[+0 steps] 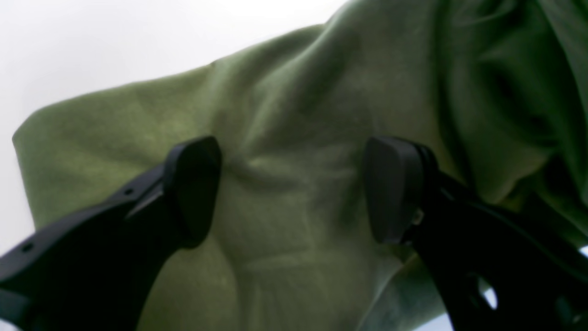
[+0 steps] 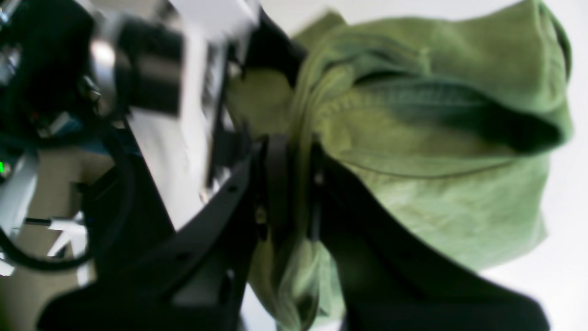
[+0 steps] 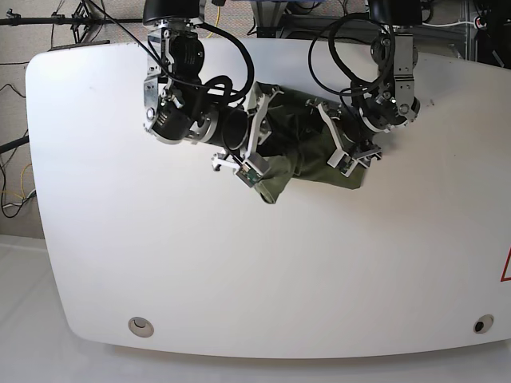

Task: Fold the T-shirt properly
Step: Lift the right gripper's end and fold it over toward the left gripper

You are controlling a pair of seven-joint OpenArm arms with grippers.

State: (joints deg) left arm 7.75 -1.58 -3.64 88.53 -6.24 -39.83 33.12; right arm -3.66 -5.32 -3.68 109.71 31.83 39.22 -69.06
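Left wrist view, nearest first: the left gripper (image 1: 291, 188) stands spread wide, its black pads either side of a creased patch of the olive-green soft cotton T-shirt (image 1: 285, 138), gripping nothing, probably poised to take a fresh hold. Right wrist view shows the right gripper (image 2: 294, 184) pressed together on a bunched fold of cloth, likely lifting that side. Farther off, from the base view, the shirt hangs crumpled from the right gripper over the white rounded table (image 3: 239, 263) between both arms, near the far edge, not yet folded.
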